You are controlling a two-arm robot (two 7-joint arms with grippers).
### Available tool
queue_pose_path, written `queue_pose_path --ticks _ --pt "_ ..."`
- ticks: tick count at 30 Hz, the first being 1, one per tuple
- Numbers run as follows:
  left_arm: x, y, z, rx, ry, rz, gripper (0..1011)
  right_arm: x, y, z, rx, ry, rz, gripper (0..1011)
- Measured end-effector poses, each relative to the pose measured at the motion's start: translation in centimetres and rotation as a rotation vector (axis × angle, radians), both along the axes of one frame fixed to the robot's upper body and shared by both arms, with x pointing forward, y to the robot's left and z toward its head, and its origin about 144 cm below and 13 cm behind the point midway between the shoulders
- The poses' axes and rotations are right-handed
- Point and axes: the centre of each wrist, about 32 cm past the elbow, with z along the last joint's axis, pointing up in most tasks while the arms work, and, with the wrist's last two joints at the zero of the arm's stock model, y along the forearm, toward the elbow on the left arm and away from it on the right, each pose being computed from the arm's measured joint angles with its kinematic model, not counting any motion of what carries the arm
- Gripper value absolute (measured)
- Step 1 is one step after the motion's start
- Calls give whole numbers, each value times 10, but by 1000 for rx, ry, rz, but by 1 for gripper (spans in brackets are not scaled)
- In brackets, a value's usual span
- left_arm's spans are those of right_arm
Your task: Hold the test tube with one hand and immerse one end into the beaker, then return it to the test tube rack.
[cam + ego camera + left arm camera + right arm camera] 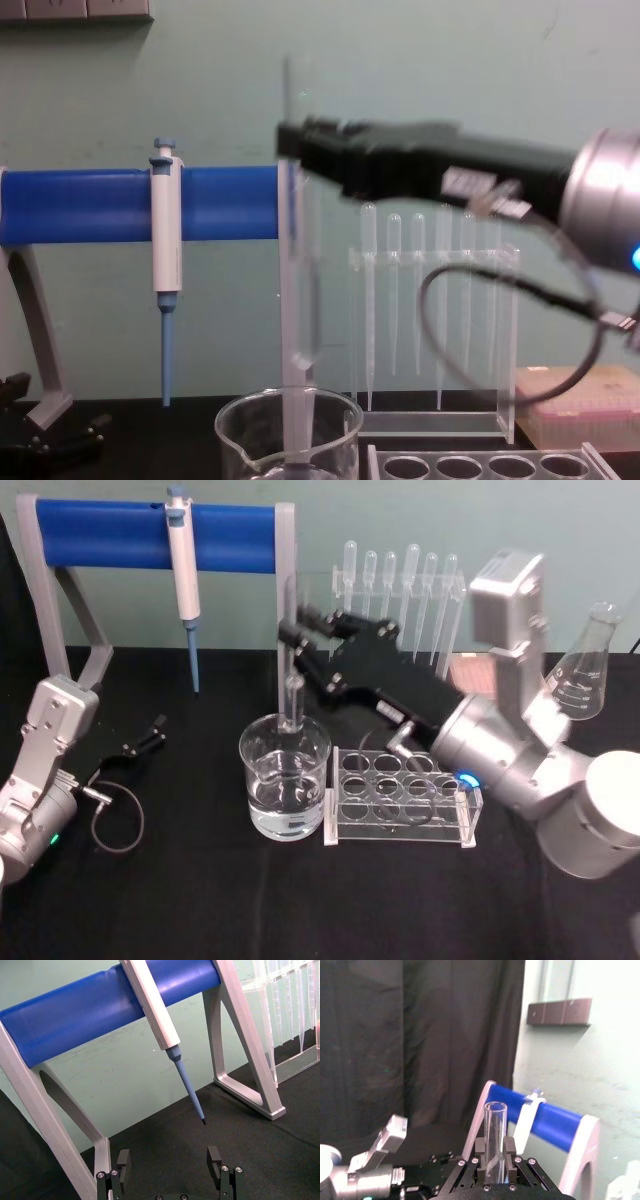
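The right hand [300,632] reaches in from the right, above the middle of the black tabletop [200,900], and is clenched on the test tube [292,680] near its upper part. The tube stands upright, its open rim above the fingers [481,1152] and its rounded lower end above the beaker [285,777]. From the chest view the tube [297,290] drops straight from the hand [290,140] to just above the beaker's rim [288,430]; the tip does not touch the water. The beaker sits on the tabletop just beside a clear tube rack [402,795], with water in its lower part.

Behind it stands a blue-barred stand [150,535] with a blue-tipped white pipette [184,580] hanging from it, and a rack of thin plastic pipettes [400,585] to its right. A conical flask [585,670] stands at the far right.

The left hand [150,738] rests low on the tabletop at the left, well apart from the beaker, its fingers [123,1160] spread and holding nothing.
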Motion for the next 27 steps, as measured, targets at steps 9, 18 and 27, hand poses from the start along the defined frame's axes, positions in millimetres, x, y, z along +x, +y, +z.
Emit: queue_pose_path --ticks 9,18,27 --pt "0 0 0 0 0 0 1000 -32 -38 11 9 -8 -96 222" --pt "0 0 0 0 0 0 1000 -52 -67 -16 -3 62 -170 222" --pt "0 0 0 0 0 0 1000 -47 -68 -38 -27 99 -188 222"
